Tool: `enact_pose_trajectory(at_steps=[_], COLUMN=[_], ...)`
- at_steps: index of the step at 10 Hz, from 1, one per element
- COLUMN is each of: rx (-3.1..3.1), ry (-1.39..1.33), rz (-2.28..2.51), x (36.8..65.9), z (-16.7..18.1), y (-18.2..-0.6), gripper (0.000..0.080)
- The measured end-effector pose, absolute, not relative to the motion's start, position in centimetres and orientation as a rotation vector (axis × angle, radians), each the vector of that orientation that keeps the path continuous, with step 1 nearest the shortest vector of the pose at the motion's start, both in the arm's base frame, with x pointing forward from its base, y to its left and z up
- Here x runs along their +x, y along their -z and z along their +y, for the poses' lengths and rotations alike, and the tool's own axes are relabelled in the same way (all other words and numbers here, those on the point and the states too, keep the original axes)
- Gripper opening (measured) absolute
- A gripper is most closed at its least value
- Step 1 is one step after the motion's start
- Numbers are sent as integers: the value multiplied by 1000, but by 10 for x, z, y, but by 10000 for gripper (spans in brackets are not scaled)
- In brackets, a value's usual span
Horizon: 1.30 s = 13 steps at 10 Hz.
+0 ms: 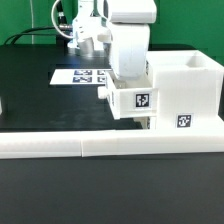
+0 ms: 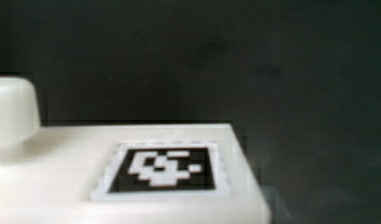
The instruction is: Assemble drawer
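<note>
A white tray [image 1: 132, 100] with a black-and-white tag on its face is seen at the open side of the tall hollow housing [image 1: 185, 92], which stands on the black bench [image 1: 40, 100] at the exterior view's right, just behind the long white border bars [image 1: 100, 148]. The arm is lowered directly over the tray, and the claw is hidden behind the wrist body in the exterior view and absent from the wrist view, so it cannot be told whether it is open, closed or gripping. In the wrist view a tagged white face [image 2: 166, 168] and a rounded white part [image 2: 9, 110], perhaps a knob, are shown close below. The step in hand is judged to be the insertion of this tray into the housing. The tray appears to be in place; opening the claw to let go is called for next. The marker board [image 1: 85, 76] lies further back.
</note>
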<state>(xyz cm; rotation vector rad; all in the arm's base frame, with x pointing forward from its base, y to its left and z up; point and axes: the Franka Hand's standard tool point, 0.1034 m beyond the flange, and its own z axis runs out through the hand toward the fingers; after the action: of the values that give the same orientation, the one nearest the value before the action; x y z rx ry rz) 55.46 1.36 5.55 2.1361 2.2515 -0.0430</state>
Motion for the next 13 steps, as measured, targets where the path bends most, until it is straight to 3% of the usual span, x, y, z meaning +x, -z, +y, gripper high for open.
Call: enact_pose_trajectory(at_steps=[4,5,6,8,9,10,13], rx=[2188,2195,2192,2189,2189,2187,2162], ry=[57,67,62,68,78,80,80], rz=[2206,2205,2202,2198,2196,2192,2196], x=[552,551,552,554,555,556,558], z=[16,15,17,17,16,15,2], y=[-55,-56,-59,-70,-76,-83,-100], gripper=[47,228,228,585,585,636,648])
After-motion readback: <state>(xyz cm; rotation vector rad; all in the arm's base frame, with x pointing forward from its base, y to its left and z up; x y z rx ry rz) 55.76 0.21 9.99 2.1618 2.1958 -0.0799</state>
